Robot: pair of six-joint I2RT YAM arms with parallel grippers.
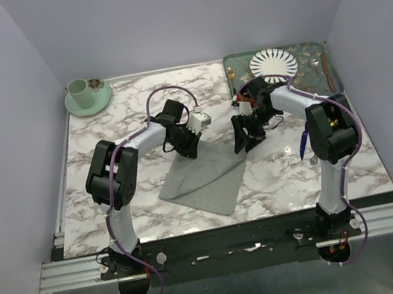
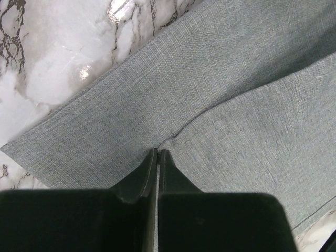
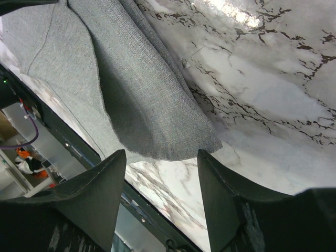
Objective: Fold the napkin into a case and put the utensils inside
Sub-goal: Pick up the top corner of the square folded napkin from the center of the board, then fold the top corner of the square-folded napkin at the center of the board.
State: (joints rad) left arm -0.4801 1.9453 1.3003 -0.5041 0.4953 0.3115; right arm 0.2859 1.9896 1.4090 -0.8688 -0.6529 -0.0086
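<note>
Location: the napkin (image 1: 203, 177), grey and partly folded, lies at the middle of the bench (image 1: 96, 133), toward the near edge.
Left arm: the left gripper (image 2: 157, 156) has its jaws pressed together on a small pucker of cloth.
Right arm: the right gripper (image 3: 160, 157) has its jaws spread wide, holding nothing; a loose napkin corner lies beneath the gap.
Handling: judged light, limp and easily creased; likely to sag from a single pinch. Best taken at corners or hems.

Grey napkin (image 1: 206, 179); white marble table (image 1: 103, 132), dark veins.
</note>
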